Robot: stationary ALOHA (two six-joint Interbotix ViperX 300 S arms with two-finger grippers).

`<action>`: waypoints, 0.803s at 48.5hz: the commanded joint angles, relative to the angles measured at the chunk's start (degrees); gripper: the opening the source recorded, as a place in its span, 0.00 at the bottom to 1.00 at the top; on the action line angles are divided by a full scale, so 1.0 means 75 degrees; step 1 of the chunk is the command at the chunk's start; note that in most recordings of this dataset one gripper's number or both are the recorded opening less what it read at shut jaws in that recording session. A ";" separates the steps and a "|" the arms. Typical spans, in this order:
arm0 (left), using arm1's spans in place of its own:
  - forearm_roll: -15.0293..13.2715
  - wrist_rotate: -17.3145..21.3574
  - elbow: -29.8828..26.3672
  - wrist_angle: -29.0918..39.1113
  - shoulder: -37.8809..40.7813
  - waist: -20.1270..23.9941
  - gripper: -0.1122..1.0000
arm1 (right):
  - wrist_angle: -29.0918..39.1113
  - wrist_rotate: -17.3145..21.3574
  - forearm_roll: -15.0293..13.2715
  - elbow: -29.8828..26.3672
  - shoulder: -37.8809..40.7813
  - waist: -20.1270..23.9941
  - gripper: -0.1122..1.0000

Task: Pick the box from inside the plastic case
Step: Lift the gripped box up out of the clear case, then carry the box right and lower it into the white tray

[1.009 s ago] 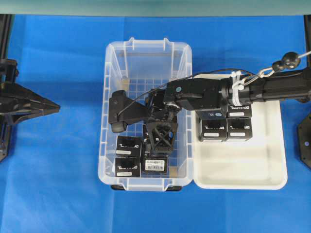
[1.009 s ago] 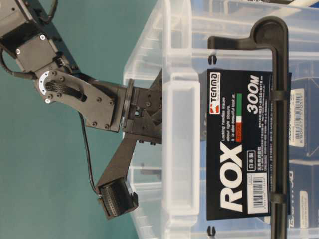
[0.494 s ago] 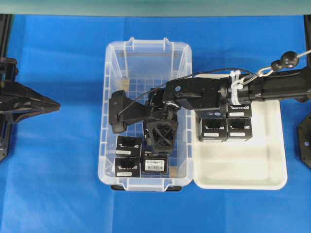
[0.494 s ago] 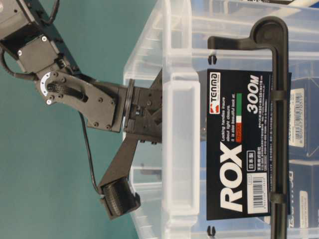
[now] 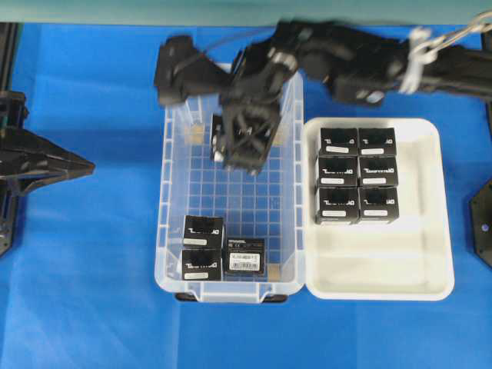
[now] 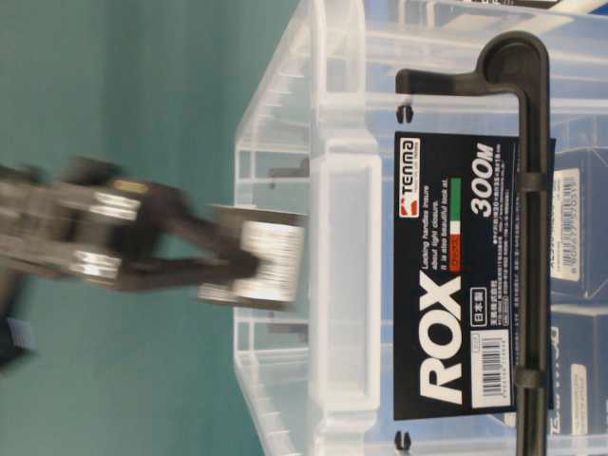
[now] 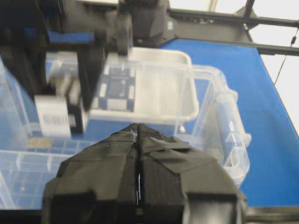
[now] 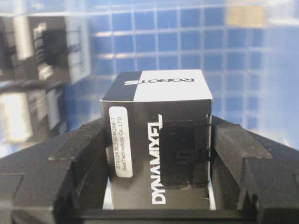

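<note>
A blue tabletop point(image 5: 92, 269) fills the scene beneath a teal backdrop point(image 6: 123, 85), with black frame rails point(image 7: 243, 21) against bright light behind.

The box point(image 8: 156, 149) was smooth printed card, black and white, with a slight sheen. The plastic case point(image 5: 173, 231) was clear, glossy plastic with a moulded grid floor. The fingers point(image 8: 79, 163) looked matt black plastic. The tray point(image 5: 384, 280) was smooth white plastic.
</note>
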 commanded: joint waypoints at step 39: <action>0.0012 -0.0035 -0.0164 0.0246 0.0000 0.0176 0.04 | 0.0305 0.1793 0.0117 0.4125 -0.4441 0.1020 0.66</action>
